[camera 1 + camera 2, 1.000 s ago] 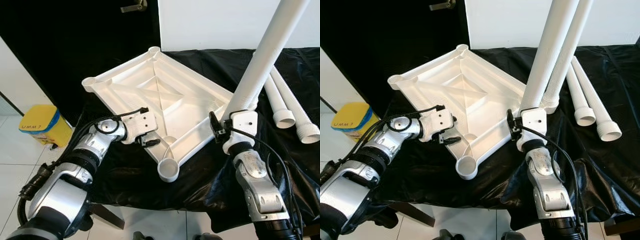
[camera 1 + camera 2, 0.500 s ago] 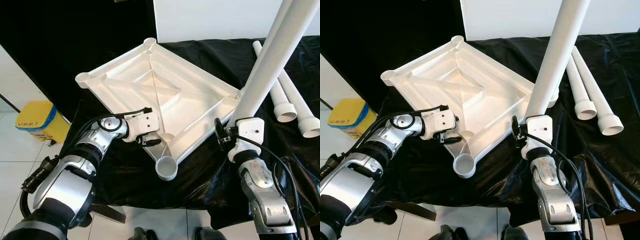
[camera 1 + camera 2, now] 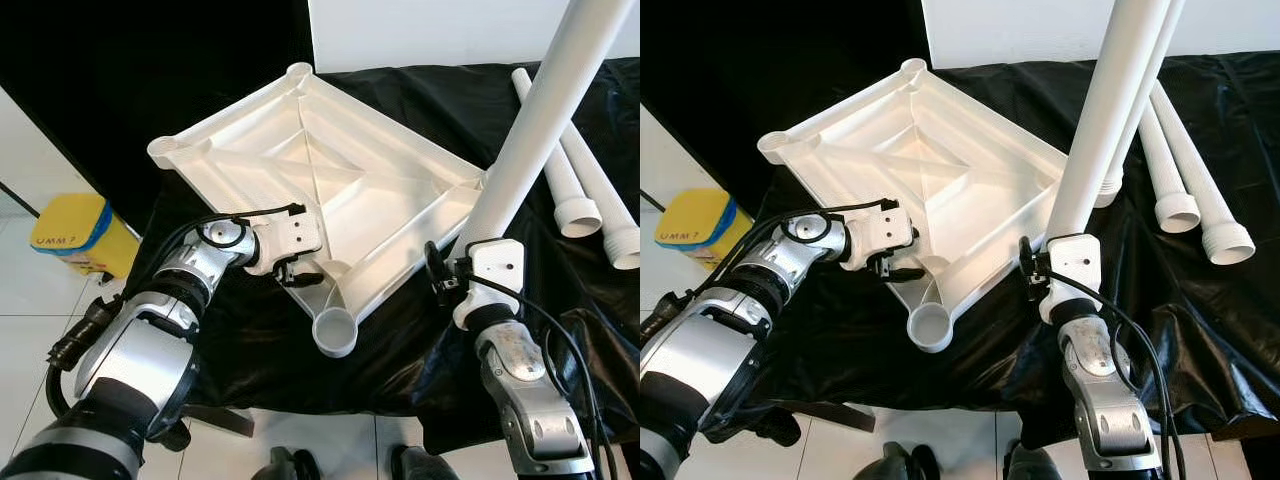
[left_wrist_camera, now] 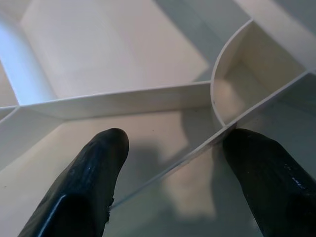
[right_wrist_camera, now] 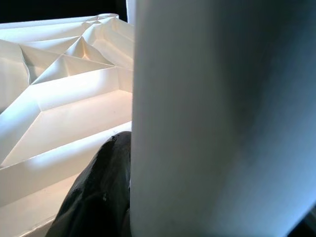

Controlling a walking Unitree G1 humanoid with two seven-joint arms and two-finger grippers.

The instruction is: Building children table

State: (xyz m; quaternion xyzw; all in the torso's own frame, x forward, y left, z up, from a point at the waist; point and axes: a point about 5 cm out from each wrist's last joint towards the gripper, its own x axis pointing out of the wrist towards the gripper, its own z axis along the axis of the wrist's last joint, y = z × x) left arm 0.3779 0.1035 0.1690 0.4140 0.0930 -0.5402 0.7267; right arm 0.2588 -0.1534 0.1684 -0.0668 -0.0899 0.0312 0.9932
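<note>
Black sheeting point(image 3: 300, 350) drapes the surface in front of me, with pale floor tiles below and a yellow plastic bin point(image 3: 72, 232) off to my left. Going left to right: my left gripper point(image 4: 168, 185) sits on the near-left edge of the white plastic tabletop point(image 3: 330, 170), which lies upside down with its ribbed underside facing up. Its two black fingers point(image 4: 89, 173) are spread, straddling a thin rib without clamping it. I read that as steadying the panel, not grasping it.

Just right of that gripper, at the corner nearest me, is an open round leg socket point(image 3: 336, 332); similar sockets mark the left and far corners.

Further right, my right gripper point(image 3: 462, 268) is clenched on the long white plastic table leg point(image 3: 535, 130). The leg stands steeply, long axis running from its lower end by the tabletop's right corner up and away to the right, out of the top of the head views. Its lower tip is hidden behind the gripper, so I can't tell whether it is seated.

I judge the step in hand to be fitting this leg. Next I'd need to bring it upright over an open socket and press straight down while the left side holds the panel.

Two spare white legs point(image 3: 575, 190) lie on the sheeting at far right, open ends toward me.
</note>
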